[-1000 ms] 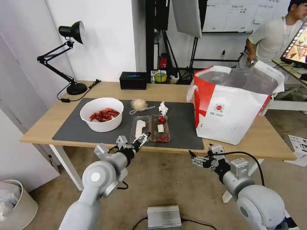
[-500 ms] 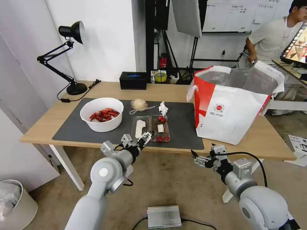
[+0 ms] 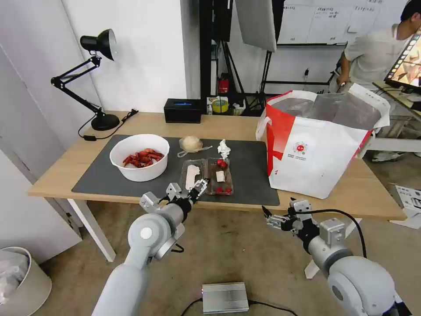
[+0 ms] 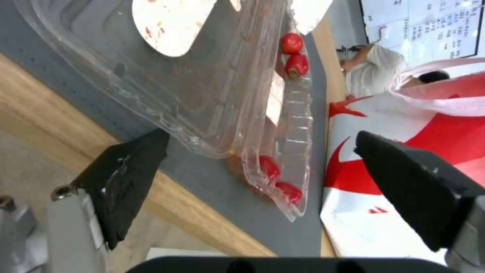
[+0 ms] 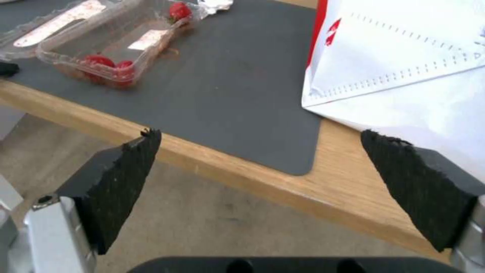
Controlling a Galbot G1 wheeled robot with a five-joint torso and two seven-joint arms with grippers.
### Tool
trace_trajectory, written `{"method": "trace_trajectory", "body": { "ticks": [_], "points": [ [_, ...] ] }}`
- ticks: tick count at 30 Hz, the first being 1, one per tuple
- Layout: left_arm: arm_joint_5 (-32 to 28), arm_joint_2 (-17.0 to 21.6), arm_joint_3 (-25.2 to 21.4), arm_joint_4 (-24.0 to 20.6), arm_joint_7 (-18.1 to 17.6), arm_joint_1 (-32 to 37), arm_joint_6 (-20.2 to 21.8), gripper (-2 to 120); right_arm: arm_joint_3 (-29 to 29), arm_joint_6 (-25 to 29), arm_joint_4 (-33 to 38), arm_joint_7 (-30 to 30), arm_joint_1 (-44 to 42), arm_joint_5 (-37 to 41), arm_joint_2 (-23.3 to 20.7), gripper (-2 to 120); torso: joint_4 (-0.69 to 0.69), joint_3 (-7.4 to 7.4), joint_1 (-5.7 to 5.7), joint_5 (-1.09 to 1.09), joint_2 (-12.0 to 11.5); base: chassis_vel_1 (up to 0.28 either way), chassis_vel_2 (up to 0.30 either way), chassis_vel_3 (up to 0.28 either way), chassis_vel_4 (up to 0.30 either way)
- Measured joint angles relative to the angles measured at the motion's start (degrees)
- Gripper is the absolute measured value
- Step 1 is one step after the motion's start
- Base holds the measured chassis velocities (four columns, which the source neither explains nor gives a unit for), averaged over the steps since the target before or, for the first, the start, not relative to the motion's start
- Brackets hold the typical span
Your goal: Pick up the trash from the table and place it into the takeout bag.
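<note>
White bowl (image 3: 139,157) on the dark mat (image 3: 101,171), left part of tabletop (image 3: 66,169), holds a heap of red crayfish shells (image 3: 143,157), too tangled to count. Clear hinged tray (image 3: 206,176) lies open near the mat's front edge, 2 halves: left half w/ a whitish smeared label, right half w/ a small white scrap & 4 red bits, 2 at the far end, 2 at the near end. Behind it, 1 small clear bag (image 3: 191,144) w/ a pale lump inside and 1 white tissue wad (image 3: 224,148). Takeout bag (image 3: 315,153) stands open on the right; foil lining visible, contents can't be made out. Left end effector (image 3: 198,188) spread wide just at the tray's near edge, not touching as far as visible. Right end effector (image 3: 267,217) spread too, low in front of the tabletop edge, holding nothing.
</note>
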Motion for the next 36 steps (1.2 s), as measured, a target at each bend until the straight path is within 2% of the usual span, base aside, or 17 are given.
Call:
{"method": "trace_trajectory", "body": {
  "ticks": [18,24,36],
  "points": [
    [2.0,0.2,-0.1,-0.3,-0.4,0.2,-4.2,100,-0.6,0.8,-0.3,-0.1,-1.0,-1.7,1.8,100,0.01,0.01,0.00,0.00,0.0,0.000,0.000,0.000,0.000],
    [3.9,1.0,-0.4,-0.5,1.7,0.7,-6.3,100,-0.6,1.1,-0.3,-0.2,-1.5,-2.3,2.5,100,0.01,0.01,0.00,-0.01,0.0,0.000,0.000,0.000,0.000],
    [4.9,1.5,-0.8,-3.0,5.5,1.7,-7.5,100,-0.6,1.4,0.2,-0.4,-2.2,-3.0,3.0,100,0.00,0.01,0.00,-0.01,0.0,0.000,0.000,0.000,0.000]
  ]
}}
